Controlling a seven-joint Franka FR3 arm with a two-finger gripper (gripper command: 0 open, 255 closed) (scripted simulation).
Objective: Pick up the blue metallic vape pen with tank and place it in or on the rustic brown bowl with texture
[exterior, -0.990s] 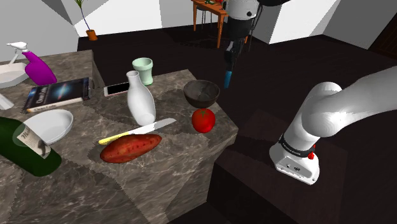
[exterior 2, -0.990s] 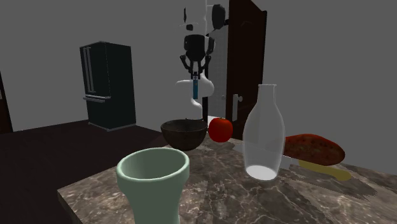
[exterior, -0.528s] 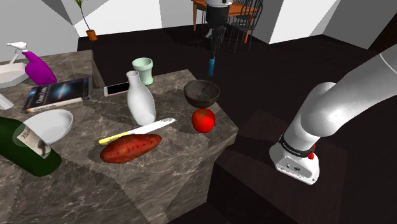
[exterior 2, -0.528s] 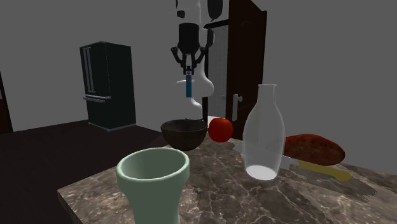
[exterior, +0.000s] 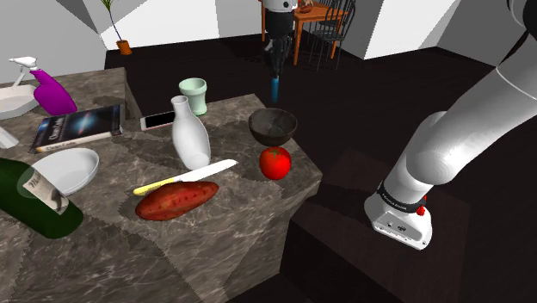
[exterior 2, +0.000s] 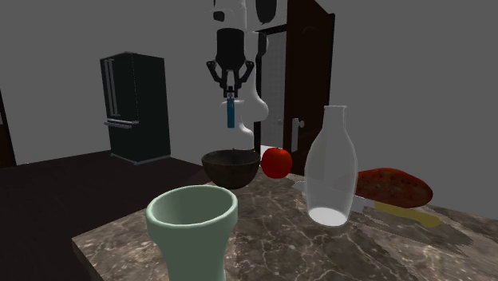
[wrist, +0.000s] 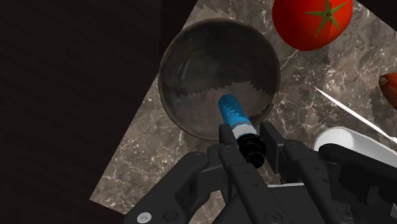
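My gripper (exterior: 274, 67) hangs high above the brown bowl (exterior: 273, 126), shut on the blue vape pen (exterior: 275, 87), which points straight down from the fingers. In the second exterior view the gripper (exterior 2: 229, 89) holds the pen (exterior 2: 230, 112) well above the dark bowl (exterior 2: 230, 168) at the table's corner. Along the gripper in the wrist view, the pen (wrist: 236, 119) sticks out between the two fingers (wrist: 230, 147) with its blue tip over the bowl's hollow (wrist: 210, 76). The bowl holds nothing.
A red tomato (exterior: 275, 162) sits just beside the bowl near the table edge. A white vase (exterior: 190, 134), a green cup (exterior: 194, 95), a phone (exterior: 157, 120), a knife (exterior: 185, 177) and a sweet potato (exterior: 176, 200) lie further along the marble table (exterior: 249, 207).
The gripper with the pen has moved towards the shoulder view's left and upward, from beside the table's edge to above the bowl.
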